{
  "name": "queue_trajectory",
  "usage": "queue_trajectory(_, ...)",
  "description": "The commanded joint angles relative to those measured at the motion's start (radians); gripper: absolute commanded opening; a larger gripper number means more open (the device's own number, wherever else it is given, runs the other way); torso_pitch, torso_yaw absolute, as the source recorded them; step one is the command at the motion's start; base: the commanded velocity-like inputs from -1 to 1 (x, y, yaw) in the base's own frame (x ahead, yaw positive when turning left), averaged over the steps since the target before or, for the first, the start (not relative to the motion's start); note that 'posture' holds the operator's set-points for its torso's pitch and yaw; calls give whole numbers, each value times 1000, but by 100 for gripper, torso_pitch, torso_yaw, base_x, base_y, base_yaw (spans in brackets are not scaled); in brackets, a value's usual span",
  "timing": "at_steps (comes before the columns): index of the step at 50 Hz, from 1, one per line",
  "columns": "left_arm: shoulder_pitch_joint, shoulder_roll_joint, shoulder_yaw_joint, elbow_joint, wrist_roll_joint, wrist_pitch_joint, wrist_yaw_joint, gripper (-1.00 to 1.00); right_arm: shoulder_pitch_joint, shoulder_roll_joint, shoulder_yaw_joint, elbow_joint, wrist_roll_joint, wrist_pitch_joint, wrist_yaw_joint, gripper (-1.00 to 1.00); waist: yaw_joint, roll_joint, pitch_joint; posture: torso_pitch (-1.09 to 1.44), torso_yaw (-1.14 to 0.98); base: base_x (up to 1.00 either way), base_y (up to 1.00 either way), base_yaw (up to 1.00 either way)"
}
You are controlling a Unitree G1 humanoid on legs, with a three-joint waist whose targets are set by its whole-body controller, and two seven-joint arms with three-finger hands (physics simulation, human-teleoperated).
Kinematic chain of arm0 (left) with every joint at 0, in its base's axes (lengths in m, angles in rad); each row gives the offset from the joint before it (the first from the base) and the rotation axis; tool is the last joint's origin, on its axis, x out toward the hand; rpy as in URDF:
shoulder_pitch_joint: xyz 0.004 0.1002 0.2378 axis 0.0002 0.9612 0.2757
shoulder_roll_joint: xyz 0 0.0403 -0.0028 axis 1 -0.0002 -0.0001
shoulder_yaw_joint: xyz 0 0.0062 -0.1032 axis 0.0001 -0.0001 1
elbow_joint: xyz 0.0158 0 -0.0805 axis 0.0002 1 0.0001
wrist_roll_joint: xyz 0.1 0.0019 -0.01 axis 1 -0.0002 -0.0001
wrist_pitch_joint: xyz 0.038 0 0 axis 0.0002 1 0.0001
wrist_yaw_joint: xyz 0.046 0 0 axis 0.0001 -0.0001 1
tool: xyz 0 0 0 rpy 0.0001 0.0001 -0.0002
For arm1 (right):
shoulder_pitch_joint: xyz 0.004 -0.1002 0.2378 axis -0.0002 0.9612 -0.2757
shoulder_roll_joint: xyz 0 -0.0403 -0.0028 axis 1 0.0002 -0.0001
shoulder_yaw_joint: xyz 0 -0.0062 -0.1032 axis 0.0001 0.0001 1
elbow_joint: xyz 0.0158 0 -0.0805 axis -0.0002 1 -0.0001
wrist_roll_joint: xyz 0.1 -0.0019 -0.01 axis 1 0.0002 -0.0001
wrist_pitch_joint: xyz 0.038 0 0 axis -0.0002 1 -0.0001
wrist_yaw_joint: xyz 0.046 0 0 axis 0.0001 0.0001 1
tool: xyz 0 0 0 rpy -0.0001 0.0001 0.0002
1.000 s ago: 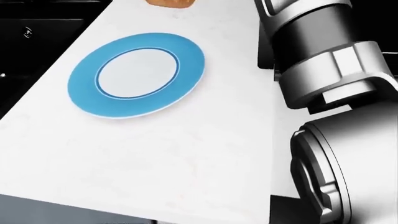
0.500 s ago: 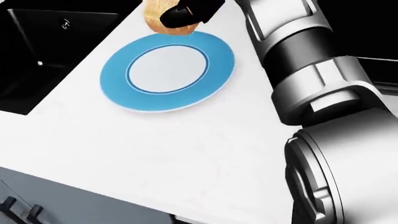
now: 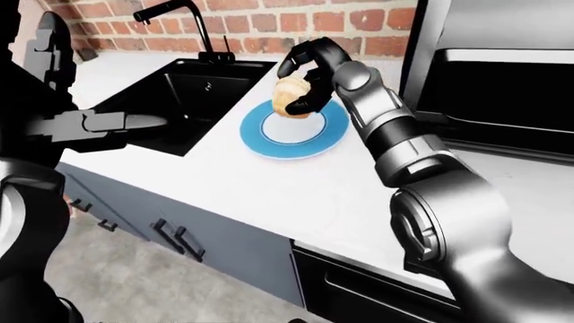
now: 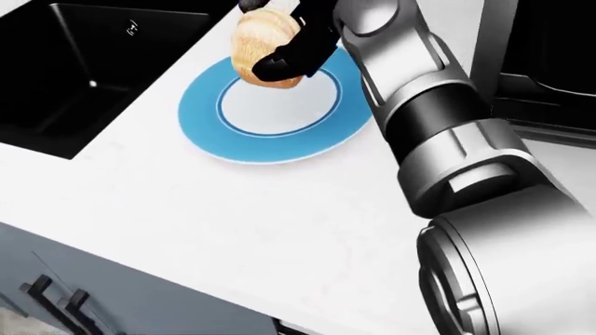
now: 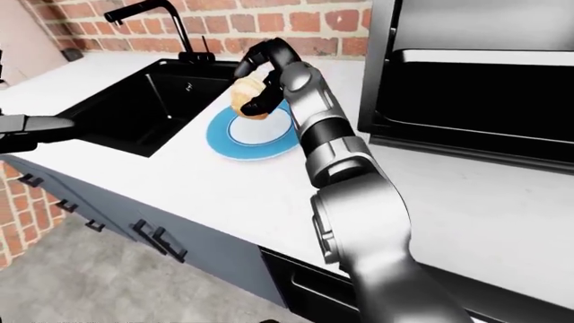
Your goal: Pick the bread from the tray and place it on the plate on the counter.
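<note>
We see our right hand [image 3: 309,77] reaching out over the white counter [image 4: 233,209], its black fingers [image 4: 279,66] curled round the bread [image 4: 263,47] and grasping it. The bread, a pale golden roll, sits in that grasp above the blue-rimmed plate [image 4: 200,118]; in the head view it covers the plate's rim at about twelve o'clock, and we cannot tell whether it touches the plate or hangs just over it. The plate lies flat on the counter, its white centre partly bare.

At nine o'clock from the plate in the left-eye view is the black sink [image 3: 180,94], sunk into the counter, with a black faucet [image 3: 184,20] standing at its top edge against the red brick wall [image 3: 269,27]. At three o'clock from the plate a dark appliance [image 5: 476,87] rests on the counter.

Our left arm [image 3: 89,126] stretches in from the left edge of the left-eye view, over the sink's near corner; its hand is not clear enough for us to judge. Grey cabinet fronts with black handles [image 3: 180,239] run below the counter.
</note>
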Motion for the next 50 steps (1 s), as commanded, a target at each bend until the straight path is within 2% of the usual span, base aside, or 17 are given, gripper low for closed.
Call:
queue_trajectory(1, -20, 15, 18, -14, 8, -24, 1, 100, -43, -4, -2, -44, 1, -30, -11, -100, 2, 1, -28, 0, 72, 0, 0, 0)
queue_trajectory(12, -17, 13, 17, -16, 13, -23, 0, 100, -15, 4, 9, -30, -35, -38, -38, -100, 7, 0, -30, 0, 72, 0, 0, 0)
queue_trajectory(39, -30, 18, 16, -13, 19, -10, -9, 100, 11, 4, 0, -5, -88, -12, -100, -100, 14, 0, -32, 0, 72, 0, 0, 0)
queue_trajectory(40, -30, 18, 17, -13, 19, -10, -9, 100, 12, 5, -1, -4, -87, -13, -99, -74, 14, 0, -32, 0, 72, 0, 0, 0)
queue_trajectory(42, -27, 18, 17, -14, 20, -12, -10, 100, 14, 5, -3, -3, -88, -12, -100, -73, 14, 0, -32, 0, 72, 0, 0, 0)
queue_trajectory(44, -23, 16, 18, -17, 19, -12, -10, 100, 16, 5, -3, -2, -89, -12, -103, -52, 14, 0, -32, 0, 72, 0, 0, 0)
queue_trajectory(45, -20, 14, 18, -18, 20, -12, -11, 100, 17, 5, -4, -2, -89, -13, -102, -51, 14, 0, -32, 0, 72, 0, 0, 0)
queue_trajectory(47, -20, 15, 20, -17, 21, -11, -12, 100, 20, 7, -3, -2, -89, -14, -101, -32, 14, 0, -32, 0, 72, 0, 0, 0)
queue_trajectory(50, -23, 17, 22, -19, 18, -9, -10, 100, 21, 7, -5, 0, -88, -15, -105, -28, 14, 0, -32, 0, 72, 0, 0, 0)
